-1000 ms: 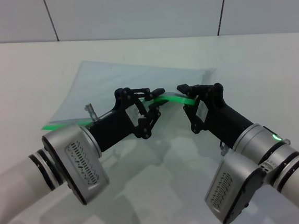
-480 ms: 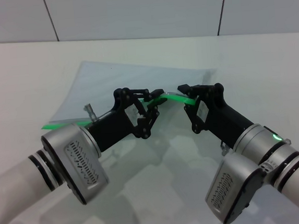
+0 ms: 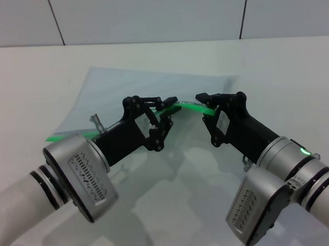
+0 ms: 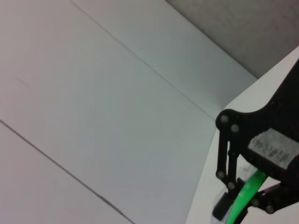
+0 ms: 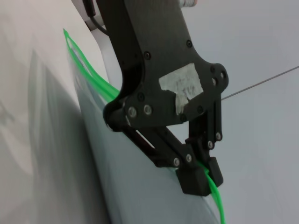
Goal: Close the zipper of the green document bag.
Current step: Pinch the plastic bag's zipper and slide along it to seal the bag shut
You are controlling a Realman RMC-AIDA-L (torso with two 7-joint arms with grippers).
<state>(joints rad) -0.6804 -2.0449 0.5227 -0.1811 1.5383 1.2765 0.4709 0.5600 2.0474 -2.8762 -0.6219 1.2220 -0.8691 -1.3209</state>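
While both arms reach in over the white tabletop [image 3: 28, 83], I see the flat, translucent pale blue-grey plastic document bag [image 3: 150, 87] lying across its middle, with its near long edge lifted off the surface between the two grippers. Along that raised edge runs the thin bright green plastic zipper strip [image 3: 190, 105], arching up between the grippers and dropping back toward the table on my left side, where its far end shows beside the left arm.

My black left gripper [image 3: 166, 112] sits at the raised edge from the left, its fingers pressed together on the green strip; the right wrist view shows this same gripper [image 5: 202, 173] with its dark fingertip pads clamped on the strip and the open part of the zipper [image 5: 88, 70] trailing away behind it.

My black right gripper [image 3: 207, 105] meets the strip from the right, just beside the left one, fingers pinching the green edge. In the left wrist view the right gripper [image 4: 238, 205] holds the strip [image 4: 247, 191] between its fingers.

I cannot make out the slider.
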